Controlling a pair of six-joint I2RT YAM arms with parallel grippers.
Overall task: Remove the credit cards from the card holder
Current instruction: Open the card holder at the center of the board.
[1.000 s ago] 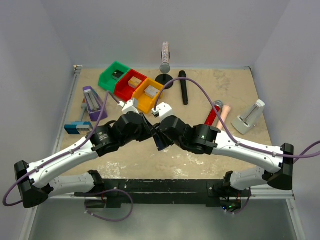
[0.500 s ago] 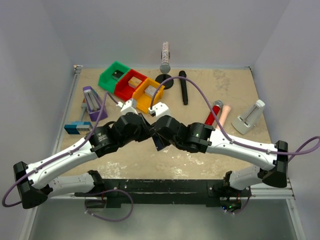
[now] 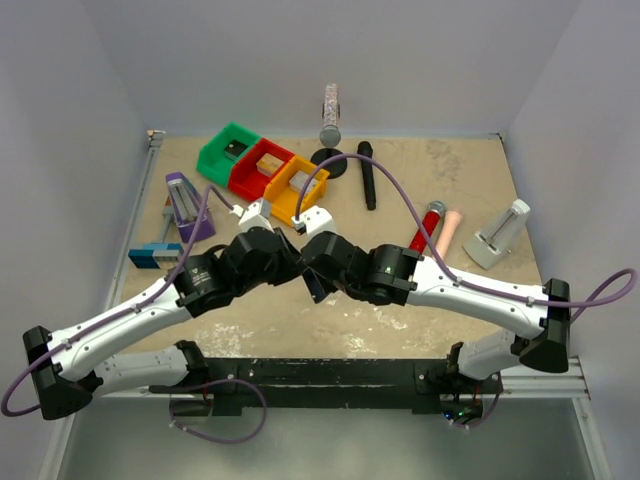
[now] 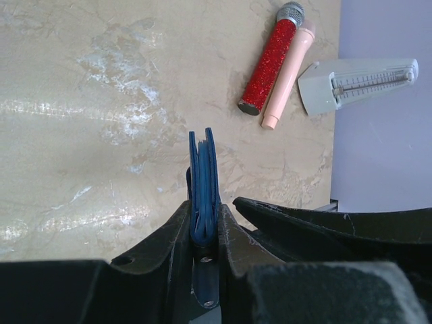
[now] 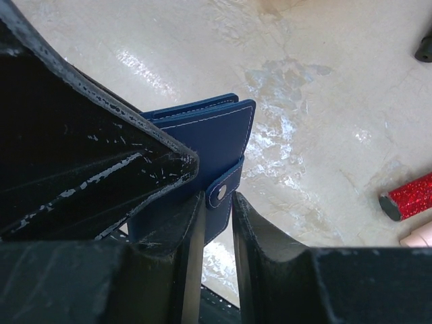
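the left end effector (image 4: 202, 226) is pinched on the card holder (image 4: 202, 175), gripping its lower edge so that the dark blue wallet stands on edge, lifted above the surface (image 4: 81, 101) near the middle of the workspace between the two arms. from the left wrist view the holder is seen edge-on, folded shut, its blue layers pressed close together; the credit cards cannot be made out among them.

the right end effector (image 5: 216, 209) meets the holder from the opposite side. its two fingers (image 5: 253, 229) stand narrowly apart with the snap tab (image 5: 219, 192) lying between them, the tab fastened over the holder's outer face. whether the fingers actually press the tab or only flank it, i cannot tell.

on the surface beyond the holder lie a red glitter microphone (image 4: 270, 57) and a pink microphone (image 4: 290, 74), touching side by side, and just beside them a white metronome (image 4: 358, 84) standing upright.
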